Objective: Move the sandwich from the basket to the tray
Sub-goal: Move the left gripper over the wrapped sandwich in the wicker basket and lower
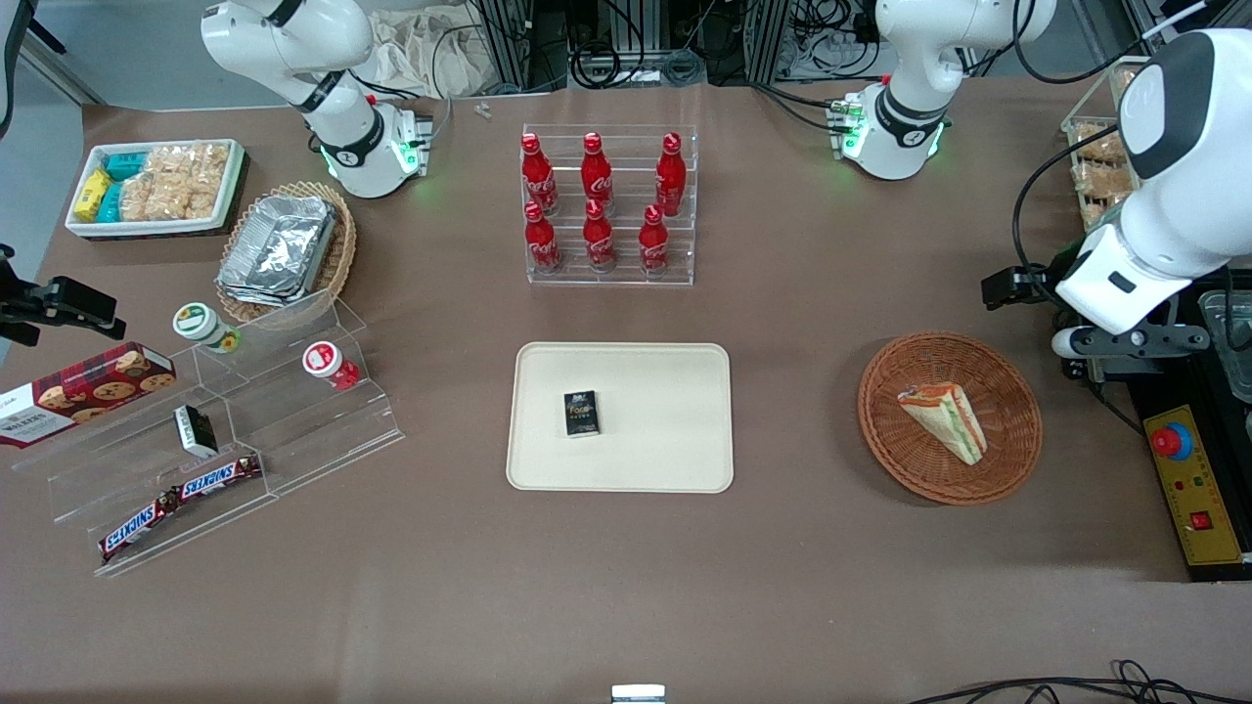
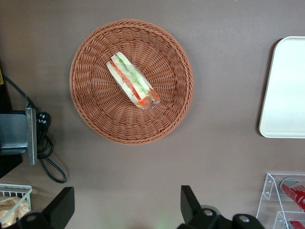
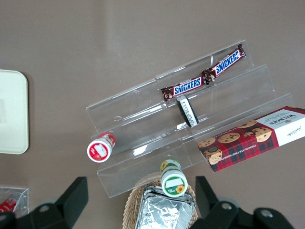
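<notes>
Gripper (image 2: 127, 210): fingers spread, tips only; body cut by picture edge. Tray (image 2: 286, 90): one end only in wrist view. Small black box (image 1: 582, 414): label unreadable. Bottle rack (image 2: 285, 198): one corner visible.

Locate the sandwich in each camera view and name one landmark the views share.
Front view: the sandwich lies in the basket, toward the working arm's end of the table, beside the tray.
Left wrist view: the sandwich lies in the basket; the open pincer hangs apart from it.
Right wrist view: not in it.
Shared landmark: the tray.
</notes>
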You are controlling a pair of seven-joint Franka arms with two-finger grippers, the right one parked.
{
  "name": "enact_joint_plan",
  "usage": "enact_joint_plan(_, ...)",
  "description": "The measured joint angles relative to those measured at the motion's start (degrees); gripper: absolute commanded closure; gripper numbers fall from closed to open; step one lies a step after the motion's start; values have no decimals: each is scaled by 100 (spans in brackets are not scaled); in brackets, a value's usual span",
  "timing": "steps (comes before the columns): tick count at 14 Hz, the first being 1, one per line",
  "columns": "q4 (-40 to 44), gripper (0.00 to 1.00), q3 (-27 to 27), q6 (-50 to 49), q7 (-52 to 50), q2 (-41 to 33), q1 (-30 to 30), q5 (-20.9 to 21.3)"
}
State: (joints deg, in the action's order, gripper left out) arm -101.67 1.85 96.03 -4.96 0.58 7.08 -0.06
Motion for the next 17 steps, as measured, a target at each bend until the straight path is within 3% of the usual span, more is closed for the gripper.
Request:
enact_joint_plan(6,-17,0,3,24,-119,79,-3,9)
enact_joint_plan(17,-495,0,214,1748,-2459,1068,-36,88)
